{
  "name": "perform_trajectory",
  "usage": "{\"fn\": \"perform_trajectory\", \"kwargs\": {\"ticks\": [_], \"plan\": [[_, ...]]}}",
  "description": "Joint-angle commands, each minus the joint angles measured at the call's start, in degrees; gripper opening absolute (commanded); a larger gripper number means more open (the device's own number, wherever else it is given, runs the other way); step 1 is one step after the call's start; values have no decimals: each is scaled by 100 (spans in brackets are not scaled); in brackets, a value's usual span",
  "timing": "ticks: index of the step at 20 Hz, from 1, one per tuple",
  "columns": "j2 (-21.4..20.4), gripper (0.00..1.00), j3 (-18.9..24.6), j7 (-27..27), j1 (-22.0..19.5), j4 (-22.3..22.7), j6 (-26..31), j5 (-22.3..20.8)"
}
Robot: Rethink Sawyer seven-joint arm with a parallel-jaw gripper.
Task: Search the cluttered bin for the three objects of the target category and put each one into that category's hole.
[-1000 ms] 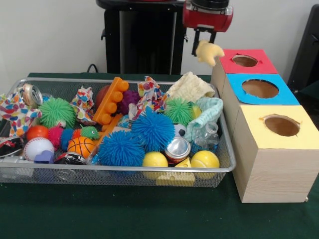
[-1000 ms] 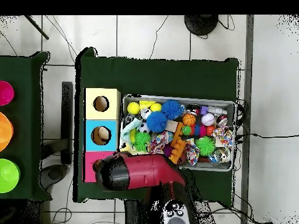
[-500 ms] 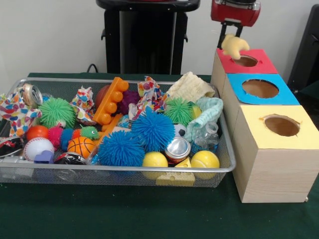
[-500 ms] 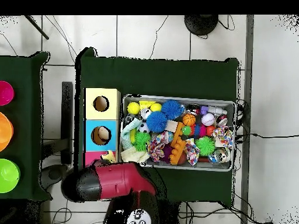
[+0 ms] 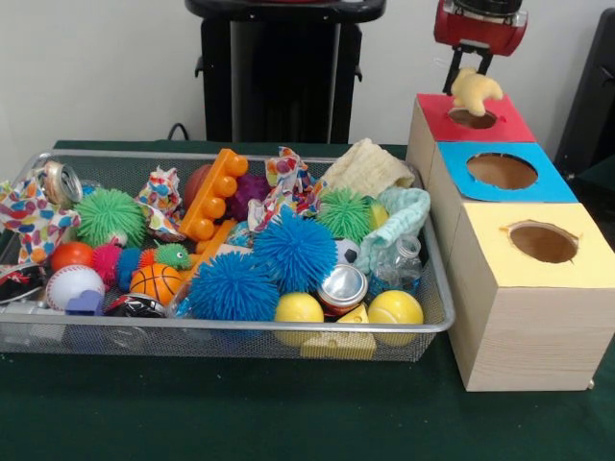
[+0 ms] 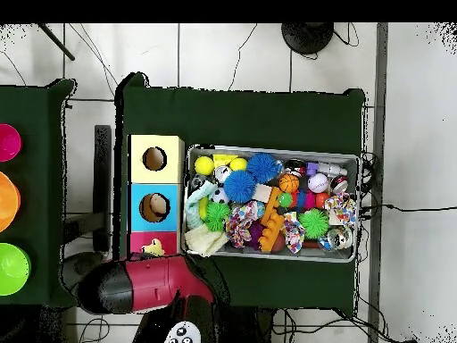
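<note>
1. The pincer (image 5: 468, 79) has moved sideways from beside the red box (image 5: 471, 120) to directly over it, and it stays clamped on a pale yellow toy (image 5: 475, 91).
2. The toy now hangs just above the red box's hole (image 5: 473, 118), not yet inside it.
3. The bin (image 5: 423, 322) lies beside the red box, its clutter unchanged.
4. Judgement: carrying is done; lowering slightly and letting go should drop the toy in. The blue box (image 5: 500, 173) sits next along the desk (image 5: 288, 413).
</note>
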Motion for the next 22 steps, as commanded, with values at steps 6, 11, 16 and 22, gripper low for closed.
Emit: {"fn": "perform_trajectory", "kwargs": {"ticks": [6,11,16,22], "plan": [[972,0,-221,1348,-60,-175,-1022,341],[1283,0,-296,1397,87,-300,-1245,458],[1416,0,-392,1434,273,-341,-1300,599],[1431,0,-519,1493,553,-396,-1164,832]]}}
